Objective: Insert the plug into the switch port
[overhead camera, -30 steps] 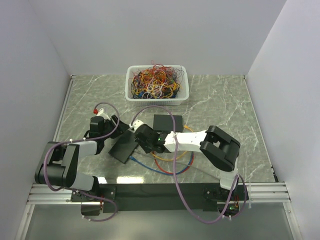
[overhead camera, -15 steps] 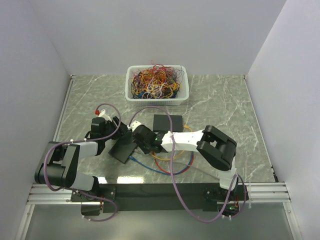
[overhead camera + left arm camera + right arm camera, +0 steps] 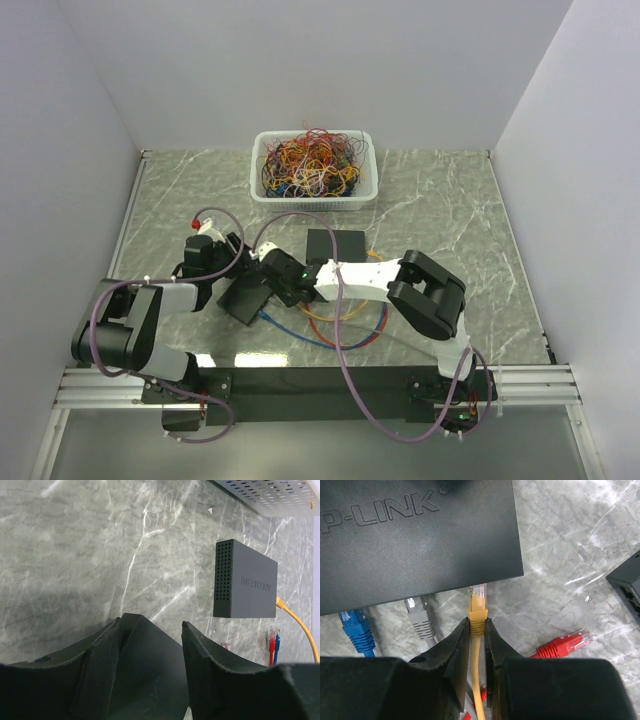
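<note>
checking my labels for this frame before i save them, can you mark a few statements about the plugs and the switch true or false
1. The right hand grips the yellow plug. True.
2. The yellow plug is fully seated in the TP-Link switch. False: only its clear tip reaches the switch's edge.
3. A blue plug and a grey plug sit along that same edge. True.
4. The red plug is in a port. False: it lies loose on the table.
5. The basket is empty. False: it is full of tangled cables.
</note>
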Controlling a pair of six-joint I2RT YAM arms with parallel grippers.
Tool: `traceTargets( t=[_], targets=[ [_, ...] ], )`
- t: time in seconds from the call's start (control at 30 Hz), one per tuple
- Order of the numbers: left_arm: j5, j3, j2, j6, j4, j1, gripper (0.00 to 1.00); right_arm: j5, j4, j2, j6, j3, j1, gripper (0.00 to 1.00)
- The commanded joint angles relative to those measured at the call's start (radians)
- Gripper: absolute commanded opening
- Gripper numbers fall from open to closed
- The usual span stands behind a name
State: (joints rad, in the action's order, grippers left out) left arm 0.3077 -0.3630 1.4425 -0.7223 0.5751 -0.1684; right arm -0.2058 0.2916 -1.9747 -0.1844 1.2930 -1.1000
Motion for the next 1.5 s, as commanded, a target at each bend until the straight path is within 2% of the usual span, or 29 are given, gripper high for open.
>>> traceTargets(
  t=[0.0, 0.33, 0.97, 1.47],
  targets=[
    [0.041, 0.015, 0.025, -0.022, 0.055, -0.029, 0.56, -0.026, -0.02, -0.023, 0.019, 0.069, -0.008, 0.0],
    [0.013, 0.016, 0.007, -0.02, 0.036, -0.06, 0.55, -0.063, 0.078, -0.104, 0.014, 0.195, -0.014, 0.0],
    [-0.033, 0.032, 0.018, -0.012, 0.037, -0.102, 0.54, -0.044, -0.184, 0.103, 0.062, 0.025, -0.023, 0.0],
    [-0.055, 0.044, 0.029, -0.012, 0.042, -0.12, 0.54, -0.069, -0.19, 0.066, 0.057, 0.054, -0.023, 0.0]
  ],
)
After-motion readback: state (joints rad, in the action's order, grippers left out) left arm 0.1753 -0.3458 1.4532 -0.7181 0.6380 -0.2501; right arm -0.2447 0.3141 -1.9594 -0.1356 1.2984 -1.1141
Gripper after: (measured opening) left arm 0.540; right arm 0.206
